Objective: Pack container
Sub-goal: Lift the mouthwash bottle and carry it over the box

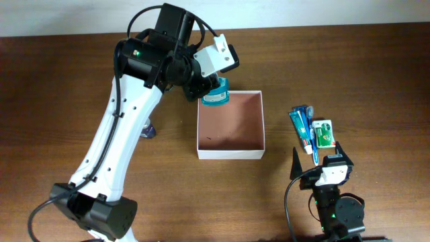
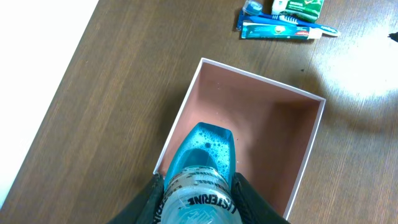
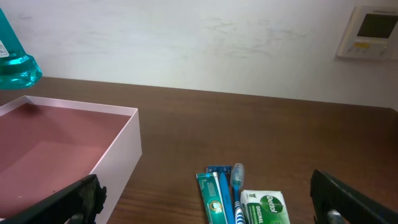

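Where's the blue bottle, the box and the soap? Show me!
teal bottle [image 2: 202, 155]: left wrist view, on its teal body near the base.
container [image 1: 230, 154]: overhead view, on its white front wall.
Dettol soap pack [image 3: 266, 208]: right wrist view, on its printed top face.

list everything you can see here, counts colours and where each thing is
container: 1, white walls, reddish-brown inside, table middle
mouthwash bottle: 1, teal, over the container's corner
toothpaste box: 1, teal-blue, right of container
toothbrush: 1, blue, beside toothpaste box
soap box: 1, green, beside toothbrush
small object: 1, purplish, left of container, partly hidden
table: 1, dark brown
left gripper: shut on mouthwash bottle
right gripper: open, near the toiletries
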